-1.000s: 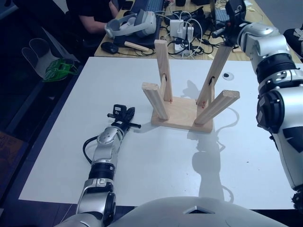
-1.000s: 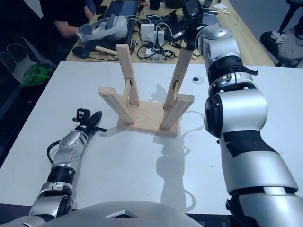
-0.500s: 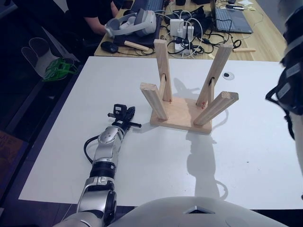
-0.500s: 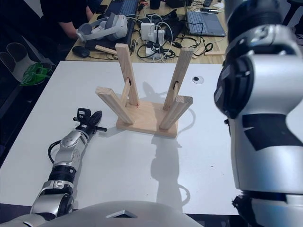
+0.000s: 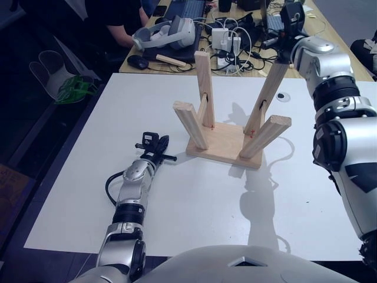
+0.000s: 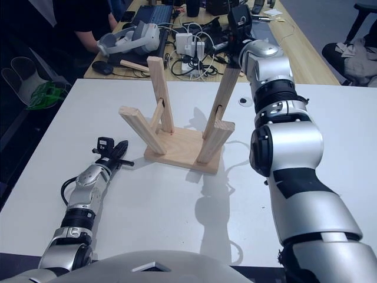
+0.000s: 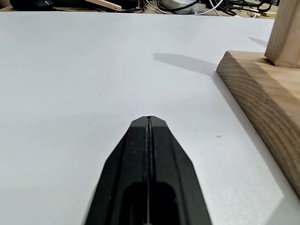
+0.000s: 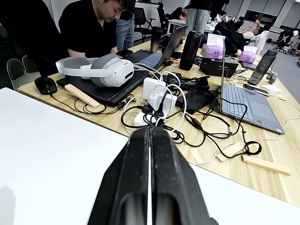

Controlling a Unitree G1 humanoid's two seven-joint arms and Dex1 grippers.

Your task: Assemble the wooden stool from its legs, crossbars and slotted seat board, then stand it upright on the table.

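Left wrist view shows your left hand (image 7: 149,121) pressed together, gripping nothing, low on the desk (image 7: 70,70) just beside the stool's seat board (image 7: 255,93). Your right hand (image 8: 151,130) is pressed together too, empty, up by the top of the stool's far right leg (image 5: 266,91). The stool (image 5: 221,141) sits upside down, its four legs splayed upward.

The stool (image 5: 227,137) sits upside down, pale bare wood! Seat board (image 6: 182,150) lies flat on the white table (image 5: 177,200), just toward 12 o'clock of its middle. Four legs splay upward: far pair (image 5: 204,82) (image 5: 267,94) at 11 and 1 o'clock, near pair (image 5: 193,127) (image 5: 264,137) at 7 and 5.
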